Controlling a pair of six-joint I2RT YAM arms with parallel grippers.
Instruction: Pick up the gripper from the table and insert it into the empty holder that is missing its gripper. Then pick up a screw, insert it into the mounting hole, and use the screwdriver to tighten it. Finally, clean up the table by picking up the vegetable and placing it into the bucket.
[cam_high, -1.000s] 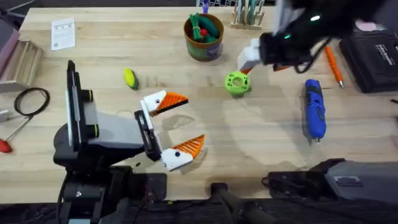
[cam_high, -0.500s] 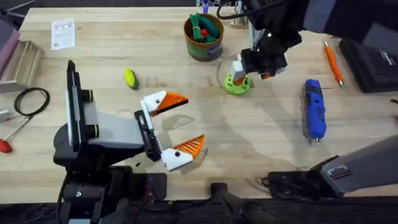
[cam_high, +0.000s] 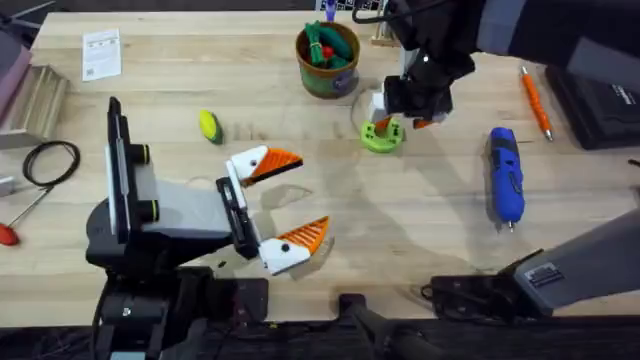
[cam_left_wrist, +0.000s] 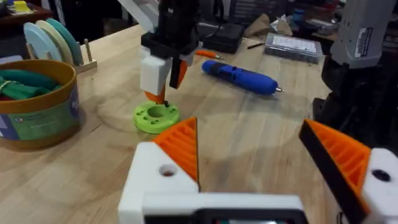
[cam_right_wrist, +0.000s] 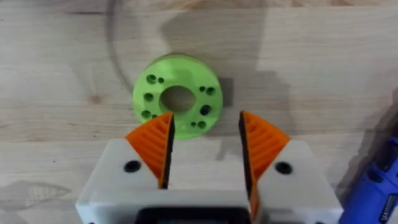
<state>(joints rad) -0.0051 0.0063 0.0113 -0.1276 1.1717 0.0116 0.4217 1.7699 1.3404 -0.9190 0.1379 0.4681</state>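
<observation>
Overhead bucket: the bucket (cam_high: 328, 60) stands at the far middle of the worktop (cam_high: 400, 220), with green and red toy vegetables (cam_high: 322, 45) inside it.
Left wrist bucket: the same bucket (cam_left_wrist: 37, 102) shows green pieces at its rim.
Green disc: a round disc with holes (cam_high: 381, 136) lies just in front of and to the right of the bucket; seen close (cam_right_wrist: 178, 102), it has a large centre hole and small ones around it.
Right hand: the right hand (cam_high: 400, 110) hangs over the disc with its fingers narrowly apart and nothing between the orange pads (cam_right_wrist: 261, 140); its tips point down just above the disc (cam_left_wrist: 157, 117).
Left hand: the left hand (cam_high: 290, 198) rests low at the near left, spread wide, holding nothing.
Vegetable: the yellow vegetable (cam_high: 209, 126) lies on the worktop left of the bucket, beyond the left hand and well apart from the right hand.
Screwdriver: the blue screwdriver (cam_high: 505, 175) lies to the right of the disc, bit toward the near edge.
Other tools: a slim orange-handled tool (cam_high: 535, 100) lies beyond the screwdriver; a black cable coil (cam_high: 50, 160) and a red-handled tool (cam_high: 20, 218) lie at the far left.
</observation>
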